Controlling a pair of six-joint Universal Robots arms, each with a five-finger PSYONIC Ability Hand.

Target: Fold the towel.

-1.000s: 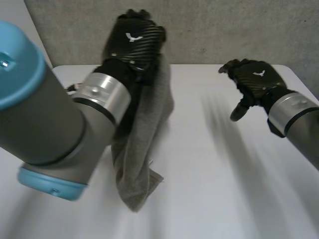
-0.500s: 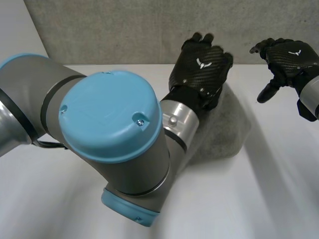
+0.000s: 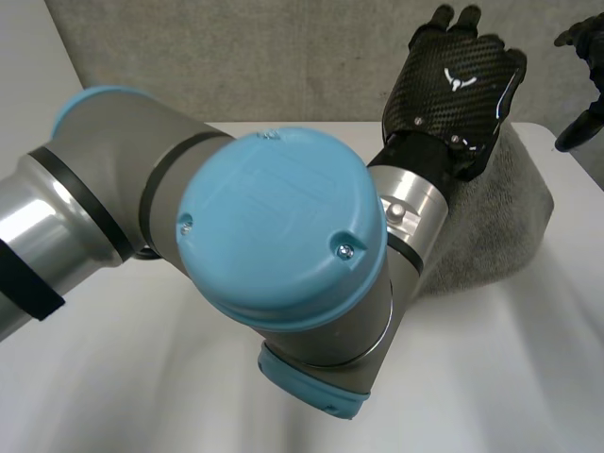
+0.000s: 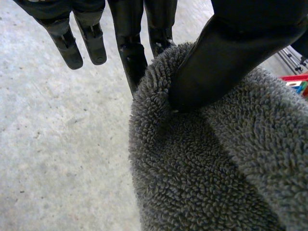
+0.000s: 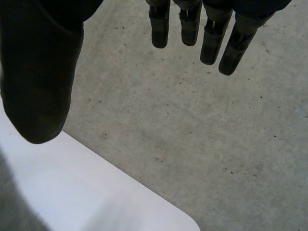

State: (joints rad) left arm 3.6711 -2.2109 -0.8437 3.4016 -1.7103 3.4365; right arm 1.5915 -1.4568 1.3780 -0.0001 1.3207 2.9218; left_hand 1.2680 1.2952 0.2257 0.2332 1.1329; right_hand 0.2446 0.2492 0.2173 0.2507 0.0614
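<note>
1. Head view: white table, grey rough wall behind it.
   - The left arm, w/ its light-blue cap toward the camera, reaches across to the table's far right side.
   - The left hand is raised w/ its back to the camera, fingertips up in front of the wall.
   - The grey towel hangs bunched from under that hand. Its lower bulk is in the air above the table, near the far right edge.
   - The right hand is at the right, about level w/ the left hand and apart from the towel. Its fingers can't be read from here.

2. Left wrist view: the bkgd is a grey speckled surface.
   - The left hand has the towel pinched, w/ the thumb pressing a fold of the cloth's edge against the nearest fingers.
   - The other fingers are straight and touch no cloth.
   - From the pinch the towel drops away in a thick rounded bunch, terry loops plain to see.
   - Which corner or edge is gripped: can't tell.

3. Right wrist view: the same kind of grey speckled surface, plus a rounded corner of the white table under the palm side.
   - The right hand is wide open: fingers straight and side by side, thumb well apart from them.
   - It holds nothing and touches nothing. It hangs in the air over the table corner.
</note>
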